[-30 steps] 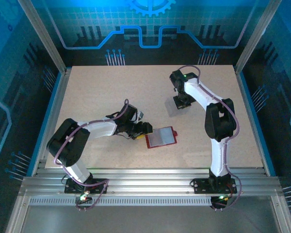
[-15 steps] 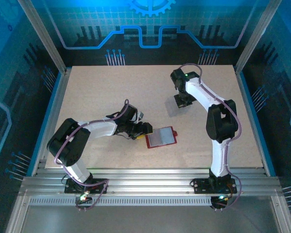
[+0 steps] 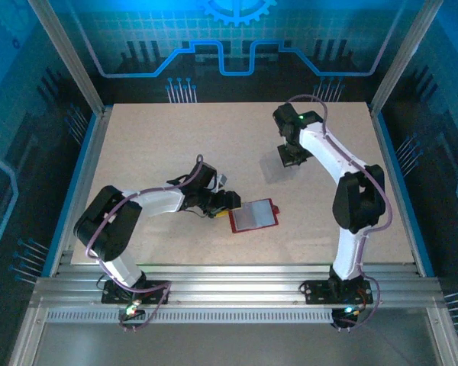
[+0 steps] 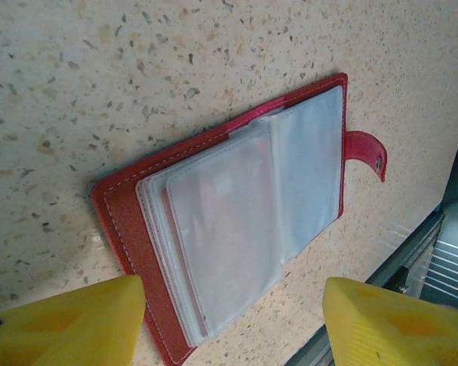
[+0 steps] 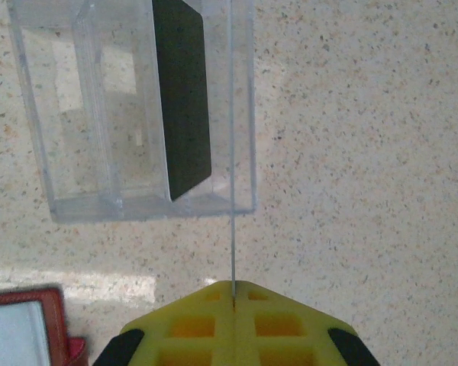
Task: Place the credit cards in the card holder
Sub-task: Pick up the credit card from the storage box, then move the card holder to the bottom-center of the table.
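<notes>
The card holder (image 3: 253,216) lies open on the table, dark red with clear pockets (image 4: 237,229) facing up and its snap tab (image 4: 366,152) to the right. My left gripper (image 4: 230,299) is open, low over the holder's near-left edge, touching nothing; it also shows as the left gripper (image 3: 227,202) from above. Farther back, my right gripper (image 5: 233,288) is shut on a thin pale credit card (image 5: 232,229), seen edge-on and reaching up past a clear plastic box (image 5: 61,152). A dark card (image 5: 182,99) stands inside that box.
The clear box (image 3: 273,169) sits on the speckled table just left of the right gripper (image 3: 292,156). A corner of the red holder (image 5: 23,328) shows at the lower left of the right wrist view. Metal rails (image 3: 229,278) line the near table edge.
The right arm's elbow has swung to the right and its gripper has shifted slightly right by the clear box. The left arm and the card holder have stayed put.
</notes>
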You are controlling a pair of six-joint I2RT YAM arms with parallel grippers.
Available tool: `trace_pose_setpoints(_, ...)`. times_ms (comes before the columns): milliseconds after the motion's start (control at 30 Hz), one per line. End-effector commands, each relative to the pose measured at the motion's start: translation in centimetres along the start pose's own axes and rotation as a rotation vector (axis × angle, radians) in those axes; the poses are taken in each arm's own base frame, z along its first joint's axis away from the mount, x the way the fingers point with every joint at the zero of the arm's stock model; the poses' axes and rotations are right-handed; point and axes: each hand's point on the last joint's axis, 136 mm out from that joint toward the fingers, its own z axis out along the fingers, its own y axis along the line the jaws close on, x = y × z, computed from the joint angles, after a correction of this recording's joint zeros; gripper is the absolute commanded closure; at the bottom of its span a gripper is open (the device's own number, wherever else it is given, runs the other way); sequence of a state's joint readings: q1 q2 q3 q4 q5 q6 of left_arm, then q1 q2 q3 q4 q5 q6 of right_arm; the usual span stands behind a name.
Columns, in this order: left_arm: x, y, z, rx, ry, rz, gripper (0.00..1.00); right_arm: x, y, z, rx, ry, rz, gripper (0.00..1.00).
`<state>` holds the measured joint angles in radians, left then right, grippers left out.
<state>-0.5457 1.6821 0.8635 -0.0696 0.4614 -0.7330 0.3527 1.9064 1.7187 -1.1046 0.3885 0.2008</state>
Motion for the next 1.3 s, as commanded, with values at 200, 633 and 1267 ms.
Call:
trace_pose_setpoints(200,0.1,-0.2,-0.4,-0.003,0.001,-0.002,0.35,3.1,3.0,-4.8,-0.096,-0.094,-0.015,1.0)
trace_pose_setpoints(633,1.6,0.7,0.4,-0.122,0.005,0.032,0.35,11.2,13.5,-4.4,-0.385,-0.035,-0.118,1.0)
trace_pose_setpoints(1267,1.4,1.1,2.2,-0.218,0.016,0.05,0.45,14.4,17.1,0.1,-0.429,0.076,-0.119,1.0)
